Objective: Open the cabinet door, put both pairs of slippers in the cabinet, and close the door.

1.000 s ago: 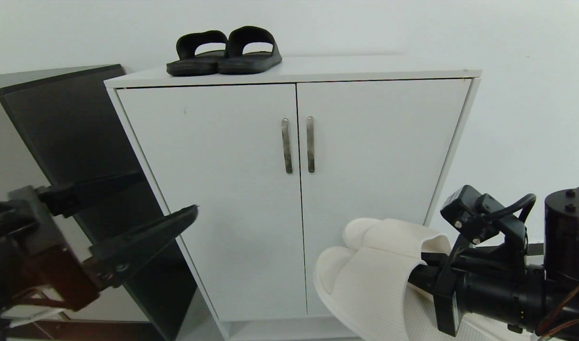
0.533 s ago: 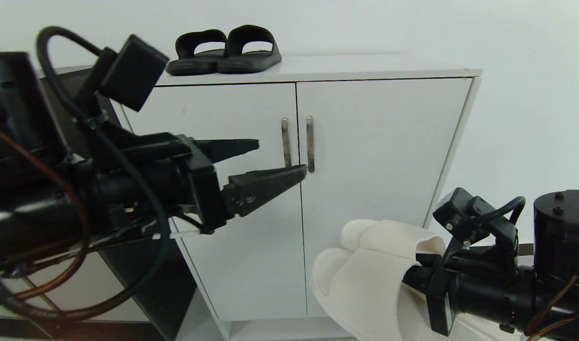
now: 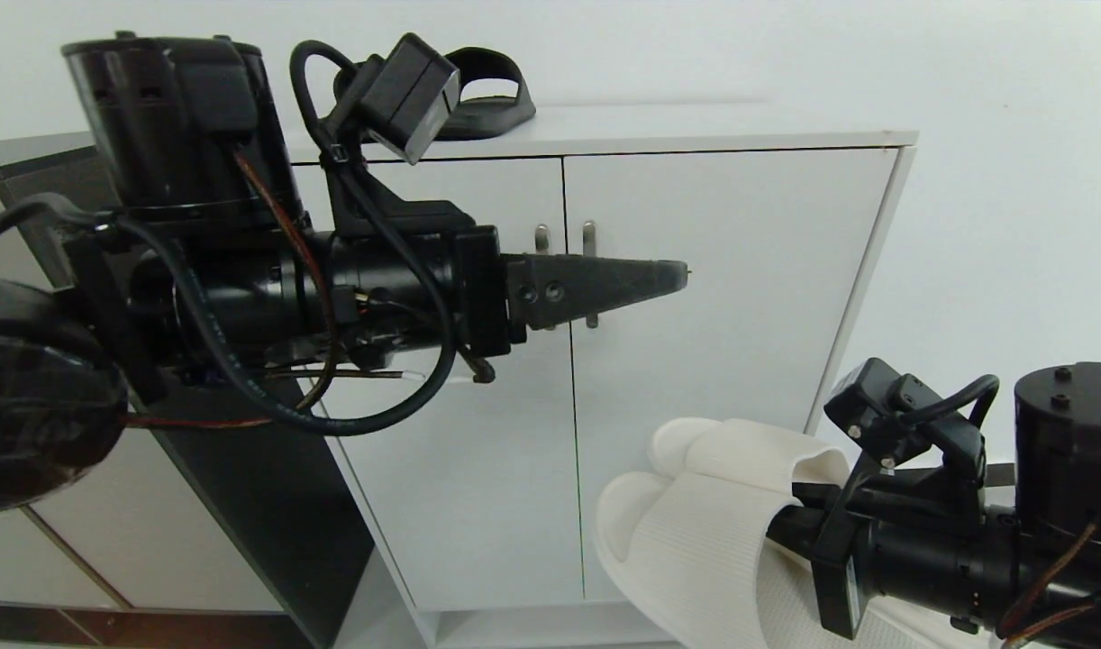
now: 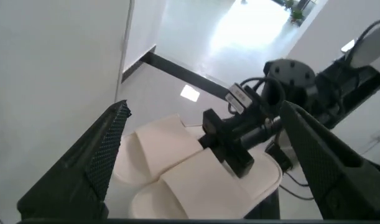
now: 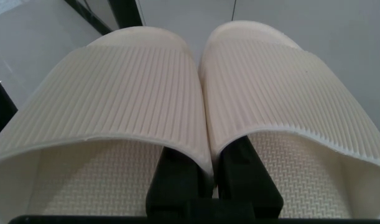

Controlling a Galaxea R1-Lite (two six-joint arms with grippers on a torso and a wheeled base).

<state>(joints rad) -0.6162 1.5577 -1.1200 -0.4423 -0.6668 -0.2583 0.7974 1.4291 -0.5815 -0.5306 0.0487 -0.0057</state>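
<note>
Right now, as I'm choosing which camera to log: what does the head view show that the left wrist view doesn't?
Head view adds: black slippers atop the cabinet, its doors closed, and two handles. Left wrist view adds: the gap between the open left gripper fingers, with bright floor beyond. Both share: the white slippers clamped in the right gripper.

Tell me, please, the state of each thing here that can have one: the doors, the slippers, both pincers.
left cabinet door: closed.
right cabinet door: closed.
black slippers: on the cabinet top, not yet put in.
white slippers: held off the floor, low before the right cabinet door.
left pincer: open, empty, level with the door handles.
right pincer: shut on the white slippers.
</note>
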